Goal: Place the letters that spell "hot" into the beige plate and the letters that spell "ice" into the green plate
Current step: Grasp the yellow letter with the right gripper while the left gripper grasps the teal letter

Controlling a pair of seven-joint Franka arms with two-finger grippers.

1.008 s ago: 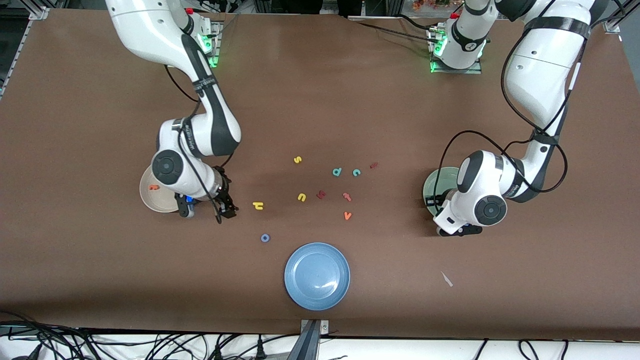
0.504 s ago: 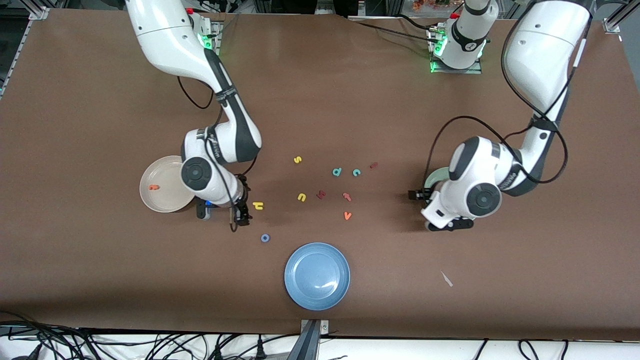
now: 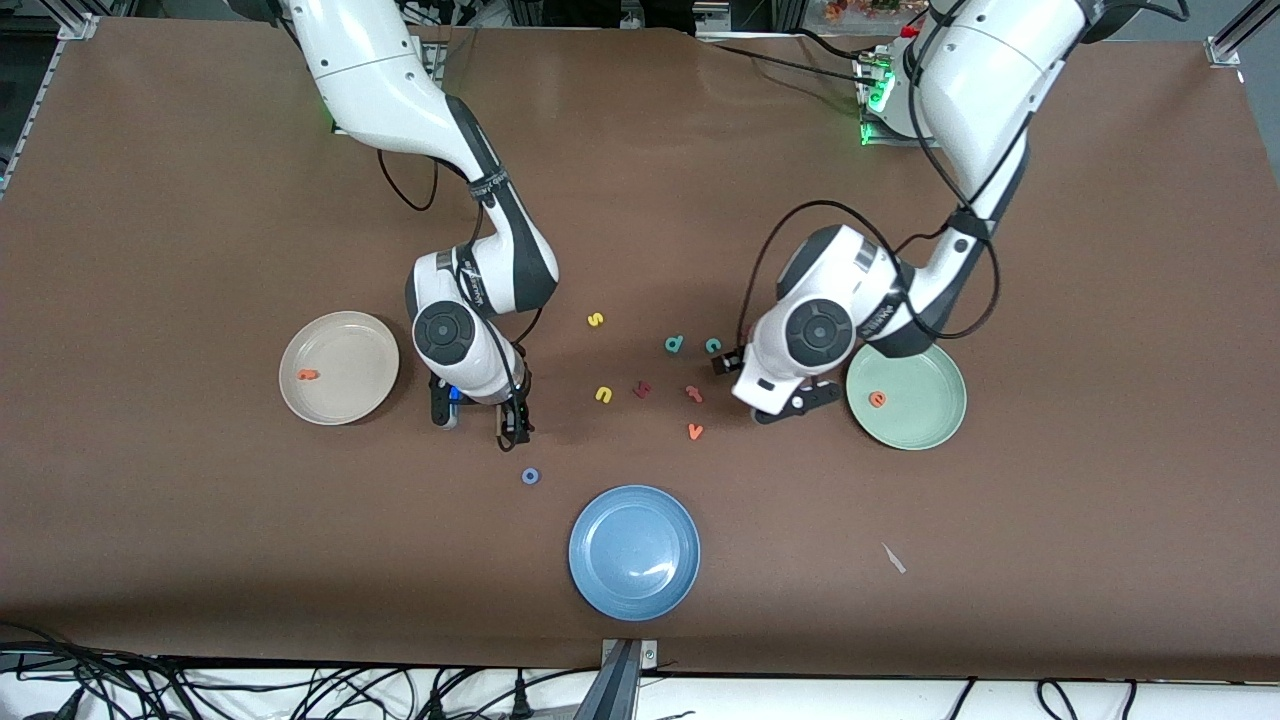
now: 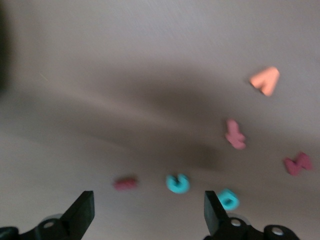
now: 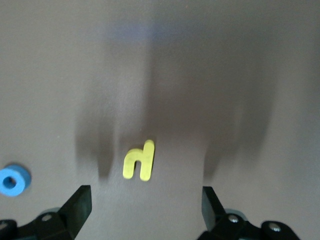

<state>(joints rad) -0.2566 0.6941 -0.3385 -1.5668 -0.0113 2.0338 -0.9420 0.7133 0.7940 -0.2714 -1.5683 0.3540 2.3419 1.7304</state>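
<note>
Front view: the round cream-beige plate [image 3: 339, 382] holds the orange foam "t" [image 3: 307, 376]; the round mint-green plate [image 3: 907, 396] holds the orange foam "e" [image 3: 878, 399]. The blue foam ring "o" [image 3: 530, 476] lies on the table nearer the camera.

Left wrist view: the left gripper [image 4: 149, 215], fingers apart and empty, hangs over the teal foam "c" [image 4: 178, 183] and maroon foam "i" [image 4: 125, 183].

Right wrist view: the right gripper [image 5: 146, 210], fingers apart and empty, hangs over the yellow foam "h" [image 5: 139, 160].

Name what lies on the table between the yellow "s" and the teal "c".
Only the teal "d" lies between the yellow "s" and the teal "c", close beside the "c"; the front view shows this.
</note>
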